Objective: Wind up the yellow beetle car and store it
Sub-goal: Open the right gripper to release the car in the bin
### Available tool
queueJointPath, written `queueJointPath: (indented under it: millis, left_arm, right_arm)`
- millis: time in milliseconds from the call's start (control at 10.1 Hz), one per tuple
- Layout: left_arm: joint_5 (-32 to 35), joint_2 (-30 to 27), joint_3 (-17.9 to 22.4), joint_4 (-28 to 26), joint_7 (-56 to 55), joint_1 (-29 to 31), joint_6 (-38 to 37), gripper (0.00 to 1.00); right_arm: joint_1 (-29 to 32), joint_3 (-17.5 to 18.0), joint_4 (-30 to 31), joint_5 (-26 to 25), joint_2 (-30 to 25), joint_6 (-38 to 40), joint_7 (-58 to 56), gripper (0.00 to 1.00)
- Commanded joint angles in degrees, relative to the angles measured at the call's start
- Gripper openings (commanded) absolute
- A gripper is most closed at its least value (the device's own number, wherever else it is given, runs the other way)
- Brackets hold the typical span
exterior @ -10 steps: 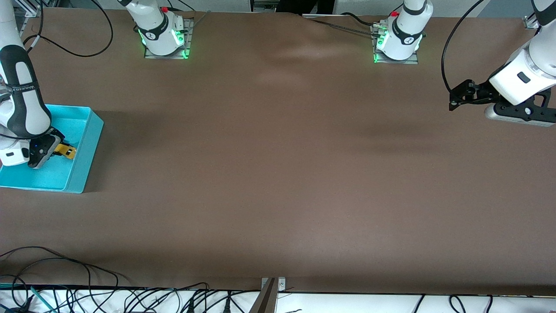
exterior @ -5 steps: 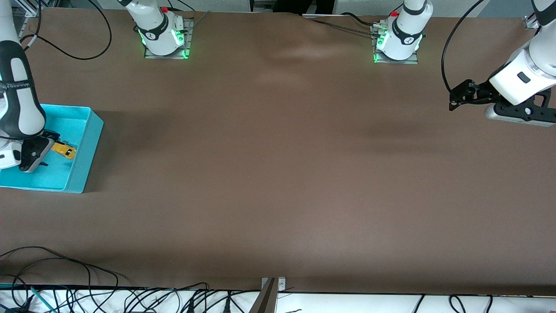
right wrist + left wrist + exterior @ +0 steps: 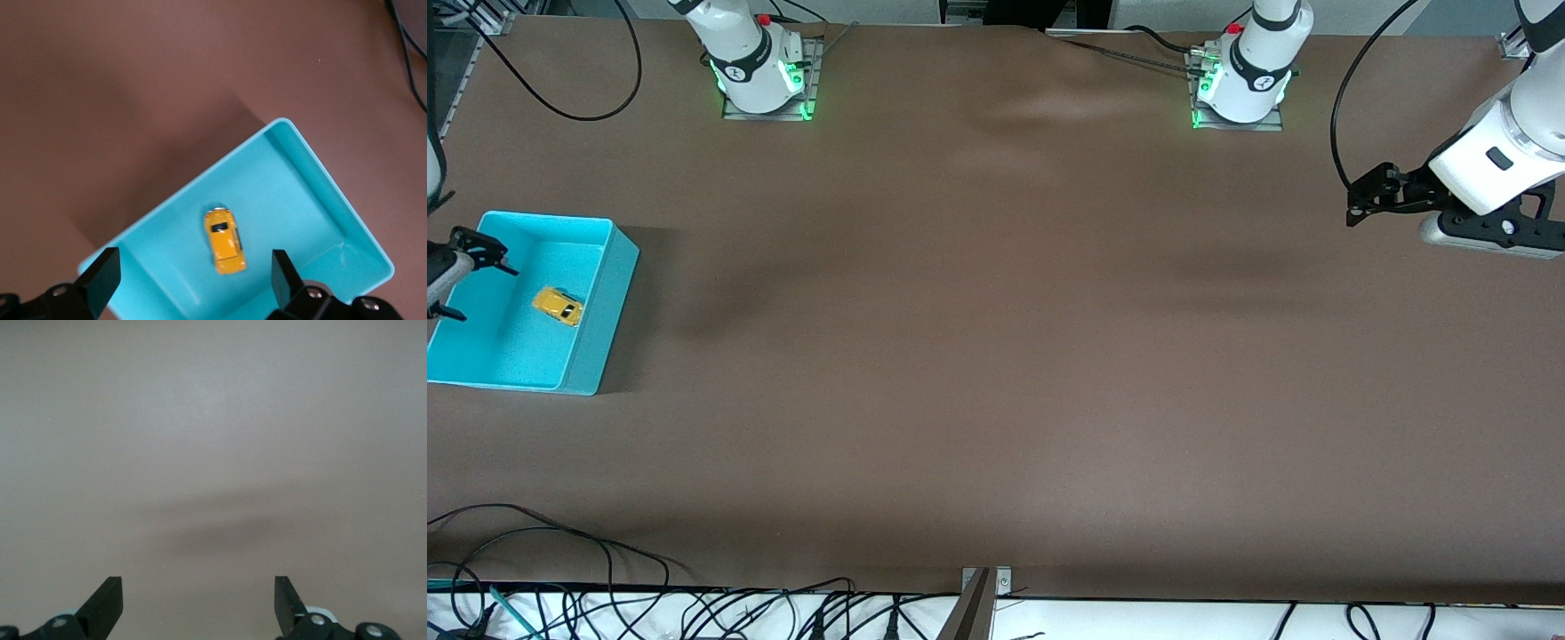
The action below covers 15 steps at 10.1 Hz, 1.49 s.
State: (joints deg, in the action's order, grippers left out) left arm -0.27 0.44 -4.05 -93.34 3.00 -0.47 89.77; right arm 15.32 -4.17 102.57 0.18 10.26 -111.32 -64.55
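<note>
- The yellow beetle car lies on the floor of a shallow turquoise bin, which stands on the brown table at the right arm's end.
- In the right wrist view the car rests on its wheels, apart from every wall of the bin, with nothing else in the bin beside it.
- The right gripper hangs over the edge of the bin that lies toward the right arm's end of the table, above the car and not touching it; its jaws are spread wide and empty, and its dark fingers and part of its grey-white body show at the border of the front view.
- Nothing lies between that gripper and the car; the bin's walls are the only barrier around the toy.
- The left gripper waits above bare table at the left arm's end, well apart from the bin; its jaws stand parted with nothing between them, as the left wrist view shows.
- Both arm bases glow green, farthest from the front camera.
- A loose black cable loops on the table near the right arm's base.
- More cables tangle along the table's edge nearest the front camera, well apart from the bin.
</note>
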Motion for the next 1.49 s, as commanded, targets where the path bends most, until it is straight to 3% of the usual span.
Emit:
queueJointPath:
  millis: [0,297,595,1388]
  left_arm:
    - [0.53,-0.71,-0.08,-0.08,0.17,0.03,-0.21,1.0]
    - [0.53,-0.71,-0.08,-0.08,0.17,0.03,-0.12,1.0]
    - [0.53,-0.62,-0.08,-0.08,0.17,0.03,-0.12,1.0]
    - [0.53,-0.62,-0.08,0.0,0.26,0.03,-0.03,1.0]
  right_arm:
    - [-4.41,1.26,-0.77,-2.45,-6.1,9.23,19.36,1.0]
    - [-4.6,9.15,-7.27,-2.64,-7.44,19.1,42.85,1.0]
    - [-4.69,11.55,-8.26,-2.38,-7.44,18.95,58.97,1.0]
    - [-4.78,14.18,-9.75,-2.38,-7.53,19.73,64.1,1.0]
